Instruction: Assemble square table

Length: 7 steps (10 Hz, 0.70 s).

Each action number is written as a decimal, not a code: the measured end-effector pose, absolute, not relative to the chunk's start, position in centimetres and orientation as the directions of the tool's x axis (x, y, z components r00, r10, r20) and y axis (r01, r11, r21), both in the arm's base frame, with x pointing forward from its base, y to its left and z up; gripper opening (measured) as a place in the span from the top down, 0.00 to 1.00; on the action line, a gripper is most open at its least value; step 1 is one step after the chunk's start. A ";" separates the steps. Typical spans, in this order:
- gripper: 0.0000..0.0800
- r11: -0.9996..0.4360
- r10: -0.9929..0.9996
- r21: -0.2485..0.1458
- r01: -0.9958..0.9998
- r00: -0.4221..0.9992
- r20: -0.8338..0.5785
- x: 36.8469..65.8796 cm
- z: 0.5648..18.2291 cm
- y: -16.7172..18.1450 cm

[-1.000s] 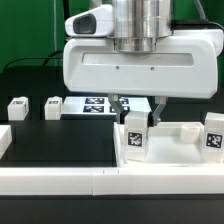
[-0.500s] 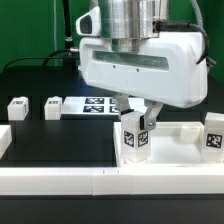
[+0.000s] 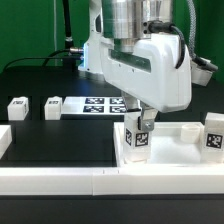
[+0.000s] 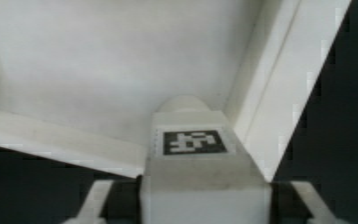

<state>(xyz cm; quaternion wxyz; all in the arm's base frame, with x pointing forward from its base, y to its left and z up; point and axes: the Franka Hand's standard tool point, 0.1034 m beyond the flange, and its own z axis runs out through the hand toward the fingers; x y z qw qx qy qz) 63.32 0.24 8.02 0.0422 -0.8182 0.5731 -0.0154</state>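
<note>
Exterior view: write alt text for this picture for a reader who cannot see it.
The robot's tool is at the top of a tagged white leg standing upright at a corner of the white square table top. A second leg stands to the exterior view's right, and the marker board lies behind on the black surface.

Marker board (image 3: 98,105) flat on black table (image 3: 60,140), white border rail (image 3: 90,182) along front edge, green backdrop (image 3: 25,30) behind

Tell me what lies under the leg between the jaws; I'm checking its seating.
The square table, its recessed slab beside the rim. The leg itself covers its base and any socket.
</note>
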 end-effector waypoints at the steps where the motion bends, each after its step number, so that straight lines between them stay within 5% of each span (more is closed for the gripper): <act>1: 0.42 -0.405 -0.913 -0.083 -0.911 0.407 -0.016 63.3 8.1 0.3; 2: 0.25 -0.502 -0.864 -0.081 -0.861 0.503 -0.001 63.5 8.2 0.4; 7: 0.19 -0.780 -0.625 -0.079 -0.621 0.780 0.035 63.7 8.4 0.3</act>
